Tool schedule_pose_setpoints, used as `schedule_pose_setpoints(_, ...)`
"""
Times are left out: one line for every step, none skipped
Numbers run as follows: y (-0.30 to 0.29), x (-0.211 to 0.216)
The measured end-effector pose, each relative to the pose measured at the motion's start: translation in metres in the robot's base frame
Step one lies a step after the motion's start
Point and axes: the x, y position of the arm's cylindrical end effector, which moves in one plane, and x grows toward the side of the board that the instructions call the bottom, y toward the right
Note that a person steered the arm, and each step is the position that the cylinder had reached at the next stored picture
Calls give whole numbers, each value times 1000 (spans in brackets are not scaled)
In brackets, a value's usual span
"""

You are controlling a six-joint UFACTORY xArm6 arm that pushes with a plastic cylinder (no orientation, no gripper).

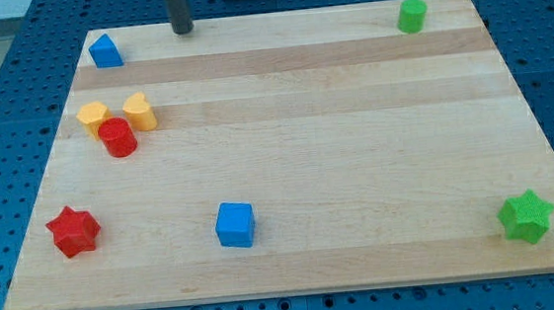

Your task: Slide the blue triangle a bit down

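The blue triangle [104, 52] sits on the wooden board [304, 123] near its top left corner. My tip [182, 30] rests at the board's top edge, to the right of the blue triangle and a little higher, with a clear gap between them. The rod comes down from the view's top.
A yellow hexagon [93, 118], a yellow heart [139, 111] and a red cylinder [117, 138] cluster at the left. A red star [73, 230] lies bottom left, a blue cube [235, 224] bottom centre, a green star [526, 216] bottom right, a green cylinder [411, 15] top right.
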Motion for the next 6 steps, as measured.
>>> schedule_pose_setpoints(-80,0)
schedule_pose_setpoints(-86,40)
schedule_pose_setpoints(-79,92)
schedule_pose_setpoints(-80,67)
schedule_pose_setpoints(-110,48)
schedule_pose_setpoints(-136,115)
